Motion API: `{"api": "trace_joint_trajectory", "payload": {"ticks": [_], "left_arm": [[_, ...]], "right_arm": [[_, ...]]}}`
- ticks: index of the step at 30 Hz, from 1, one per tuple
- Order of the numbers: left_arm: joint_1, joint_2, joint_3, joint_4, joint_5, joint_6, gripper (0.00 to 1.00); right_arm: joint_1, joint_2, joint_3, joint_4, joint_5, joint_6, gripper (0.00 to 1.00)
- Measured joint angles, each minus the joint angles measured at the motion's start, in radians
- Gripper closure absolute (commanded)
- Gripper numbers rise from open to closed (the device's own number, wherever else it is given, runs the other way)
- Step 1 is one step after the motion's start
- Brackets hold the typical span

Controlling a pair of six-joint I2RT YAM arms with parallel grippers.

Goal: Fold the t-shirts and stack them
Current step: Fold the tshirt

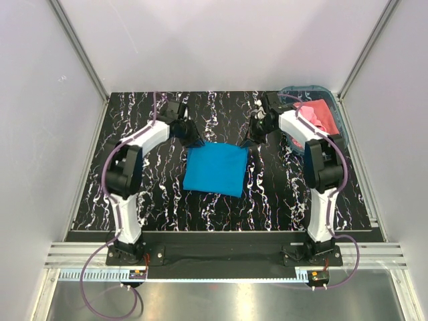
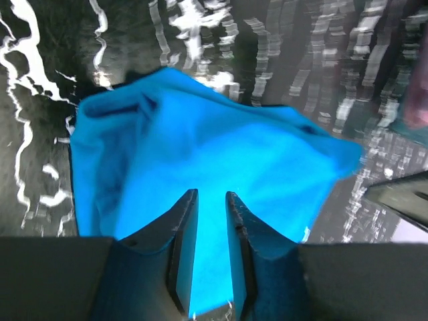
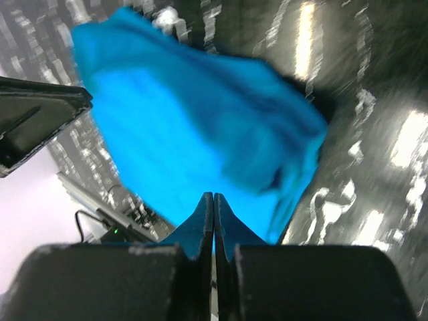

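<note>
Left gripper (image 2: 211, 194) has its fingers only narrowly apart, with blue cloth showing through the slit; whether a fold is pinched there or merely lies beneath cannot be told. Right gripper (image 3: 214, 195) has its fingers pressed tight together, and I cannot tell if a thin edge of cloth is caught between them. Both stand at the far edge of the blue shirt (image 1: 215, 168), the left one at its far left corner and the right one at its far right corner. From either gripper the cloth runs back toward the arm bases. This shirt lies folded into a roughly square pad in the middle of the bench (image 1: 281, 200), turned slightly askew, with no clear long axis. Neither arm is nearer to it, so any further fold would likely draw that far edge toward the bases with both arms together. Farther off, the pink shirt (image 1: 319, 112) sits bunched in the basket (image 1: 301, 89) at the far right corner, unfolded and much nearer the right arm.
</note>
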Motion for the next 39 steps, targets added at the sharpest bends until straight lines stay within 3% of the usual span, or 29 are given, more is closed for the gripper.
{"api": "trace_joint_trajectory", "payload": {"ticks": [6,15,20,21,22,24,26,32,39], "left_arm": [[0.019,0.168,0.071,0.013,0.015,-0.018,0.75],[0.072,0.241,0.202,0.008,0.019,0.014,0.71],[0.08,0.222,0.201,-0.019,0.017,0.041,0.41],[0.08,0.206,0.197,-0.032,0.013,0.05,0.3],[0.08,0.187,0.196,-0.05,0.008,0.066,0.25],[0.078,0.135,0.196,-0.083,-0.01,0.098,0.05],[0.076,0.077,0.196,-0.108,-0.038,0.143,0.04],[0.077,-0.031,0.133,-0.117,-0.117,0.281,0.01],[0.076,0.079,0.114,-0.113,-0.121,0.366,0.01]], "right_arm": [[-0.026,0.158,0.064,0.017,0.001,0.001,1.0],[-0.087,0.372,0.355,-0.04,0.047,-0.053,0.96],[-0.089,0.377,0.471,-0.111,0.083,-0.082,0.84],[-0.088,0.368,0.472,-0.116,0.089,-0.085,0.81],[-0.087,0.355,0.466,-0.134,0.098,-0.087,0.73],[-0.085,0.306,0.423,-0.162,0.114,-0.089,0.66],[-0.082,0.231,0.361,-0.203,0.121,-0.091,0.58],[-0.008,-0.105,0.157,-0.29,0.135,-0.11,0.53],[0.031,-0.523,-0.098,-0.329,0.105,-0.097,0.53]]}}
